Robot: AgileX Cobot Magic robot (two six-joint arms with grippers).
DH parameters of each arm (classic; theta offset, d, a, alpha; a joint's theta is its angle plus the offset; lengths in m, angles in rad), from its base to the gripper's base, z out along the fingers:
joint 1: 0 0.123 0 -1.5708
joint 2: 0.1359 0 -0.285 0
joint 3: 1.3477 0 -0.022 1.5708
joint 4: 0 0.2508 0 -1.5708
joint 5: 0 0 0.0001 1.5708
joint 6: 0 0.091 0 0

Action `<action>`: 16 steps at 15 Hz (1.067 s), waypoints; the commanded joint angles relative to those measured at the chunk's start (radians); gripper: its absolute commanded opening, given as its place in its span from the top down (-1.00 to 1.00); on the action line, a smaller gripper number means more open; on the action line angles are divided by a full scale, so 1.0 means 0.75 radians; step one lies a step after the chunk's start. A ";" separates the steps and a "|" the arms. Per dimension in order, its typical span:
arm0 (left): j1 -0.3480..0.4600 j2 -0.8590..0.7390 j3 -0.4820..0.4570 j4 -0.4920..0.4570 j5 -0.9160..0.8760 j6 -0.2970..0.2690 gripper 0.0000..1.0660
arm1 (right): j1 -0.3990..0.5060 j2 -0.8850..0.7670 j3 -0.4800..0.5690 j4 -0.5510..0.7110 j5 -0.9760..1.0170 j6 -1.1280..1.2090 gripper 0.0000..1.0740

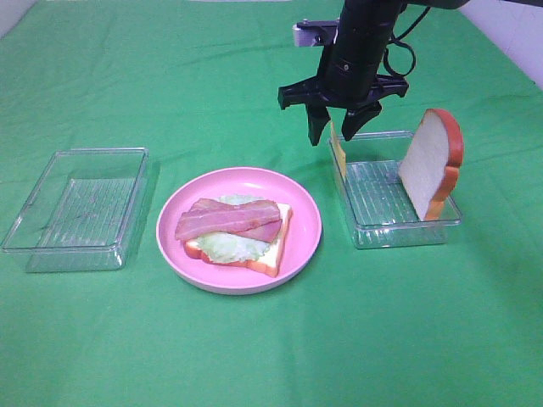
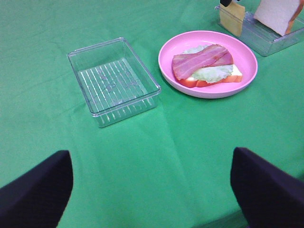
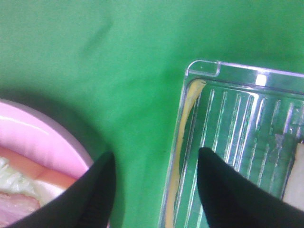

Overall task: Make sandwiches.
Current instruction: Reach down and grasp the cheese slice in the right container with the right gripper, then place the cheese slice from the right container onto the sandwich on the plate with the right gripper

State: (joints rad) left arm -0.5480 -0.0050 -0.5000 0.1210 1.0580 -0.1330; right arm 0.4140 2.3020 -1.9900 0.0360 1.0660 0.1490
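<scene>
An open sandwich lies on the pink plate (image 1: 307,222): a bread slice (image 1: 270,254) with lettuce (image 1: 229,246) and bacon strips (image 1: 227,218) on top. It also shows in the left wrist view (image 2: 202,59). A thin yellow cheese slice (image 1: 338,149) stands on edge against the left wall of the right clear tray (image 1: 399,234). A second bread slice (image 1: 431,165) leans upright at that tray's right end. My right gripper (image 1: 334,129) is open, hanging just above the cheese; in the right wrist view (image 3: 156,190) its jaws straddle the cheese edge (image 3: 183,118). My left gripper (image 2: 152,199) is open and empty, over bare cloth.
An empty clear tray (image 1: 85,153) sits left of the plate, also seen in the left wrist view (image 2: 124,107). Green cloth covers the whole table. The plate rim (image 3: 42,142) lies close beside the right tray (image 3: 237,123).
</scene>
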 commanded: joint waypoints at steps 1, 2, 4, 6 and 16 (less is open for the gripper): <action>-0.003 -0.027 0.001 -0.008 -0.015 0.003 -0.61 | -0.004 0.023 -0.008 -0.024 0.021 0.009 0.09; -0.003 -0.027 0.001 -0.008 -0.015 0.003 -0.61 | -0.004 0.036 -0.008 -0.029 0.029 0.009 0.09; -0.003 -0.027 0.001 -0.008 -0.015 0.003 -0.61 | -0.004 0.047 -0.008 -0.029 0.037 0.015 0.17; -0.003 -0.027 0.001 -0.008 -0.015 0.003 -0.61 | -0.004 0.048 -0.008 -0.035 0.037 0.015 0.48; -0.003 -0.027 0.001 -0.008 -0.015 0.003 -0.61 | -0.001 -0.015 -0.011 -0.048 0.083 0.003 1.00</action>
State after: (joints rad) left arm -0.5480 -0.0050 -0.5000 0.1210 1.0580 -0.1330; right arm 0.4140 2.3090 -1.9900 0.0100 1.1190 0.1510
